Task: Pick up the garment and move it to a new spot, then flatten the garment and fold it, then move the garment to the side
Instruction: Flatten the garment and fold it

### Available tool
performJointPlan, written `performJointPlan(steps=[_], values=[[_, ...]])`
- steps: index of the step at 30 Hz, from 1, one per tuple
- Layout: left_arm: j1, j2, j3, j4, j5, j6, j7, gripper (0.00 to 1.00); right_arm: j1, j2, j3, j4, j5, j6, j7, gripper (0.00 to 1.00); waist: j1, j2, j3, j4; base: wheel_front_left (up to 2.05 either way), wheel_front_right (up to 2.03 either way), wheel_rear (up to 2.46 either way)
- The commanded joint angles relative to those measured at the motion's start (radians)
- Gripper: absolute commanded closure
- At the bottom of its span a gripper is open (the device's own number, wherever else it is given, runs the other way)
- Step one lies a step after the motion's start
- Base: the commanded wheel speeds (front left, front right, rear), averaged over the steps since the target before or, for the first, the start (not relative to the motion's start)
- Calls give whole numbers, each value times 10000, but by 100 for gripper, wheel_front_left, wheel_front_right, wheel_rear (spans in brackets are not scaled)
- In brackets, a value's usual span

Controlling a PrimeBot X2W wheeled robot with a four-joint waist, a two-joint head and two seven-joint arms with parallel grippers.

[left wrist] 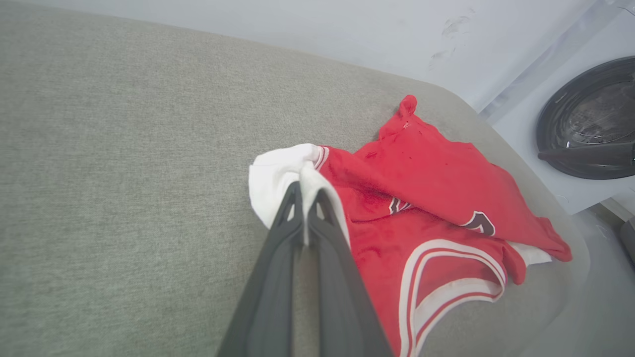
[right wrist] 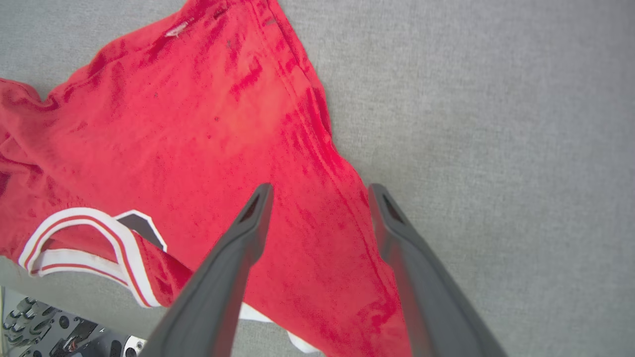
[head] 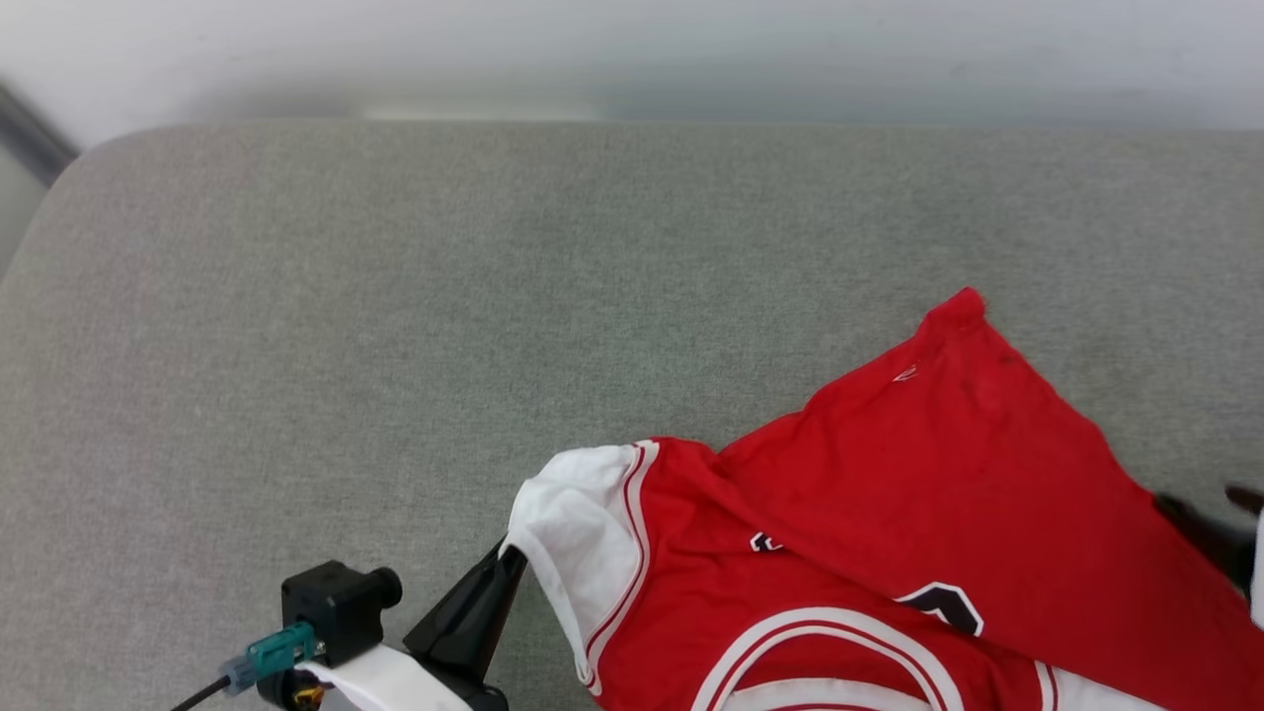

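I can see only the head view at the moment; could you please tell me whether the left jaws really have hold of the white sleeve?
Observer: Yes. In the left wrist view the left gripper is shut, with a fold of the garment's white sleeve pinched between its jaws.
Operator: Thank you. And the other arm, which I barely see at the edge?
Observer: The right wrist view shows the right gripper with jaws wide apart over the garment's red side edge, gripping nothing.
Operator: Is anything off to the side?
Observer: The left wrist view shows a white appliance with a round dark door beyond the cushion's far corner.
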Motion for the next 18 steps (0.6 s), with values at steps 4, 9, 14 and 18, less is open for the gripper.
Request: performJointPlan(steps=[4,9,14,18], values=[[-524,-66,-118,-278,236,-96,41,100,-1650,106,562,-589,122,-4,962,0,1,0,869,554,0,0,0],[-1026,-294,-368,-391,477,-216,75,100,-3410,41,1260,303,-379,-4,1624,0,1,0,1599,1175,0,0,0],[-1311,-542,-577,-333,580,-323,54,100,-4391,-83,1663,1404,-813,-4,1671,0,1,0,2000,1668,0,0,0],[-1495,-711,-721,-222,583,-390,4,100,-4952,-226,1944,2328,-1090,-4,1674,0,1,0,2295,2085,0,0,0]])
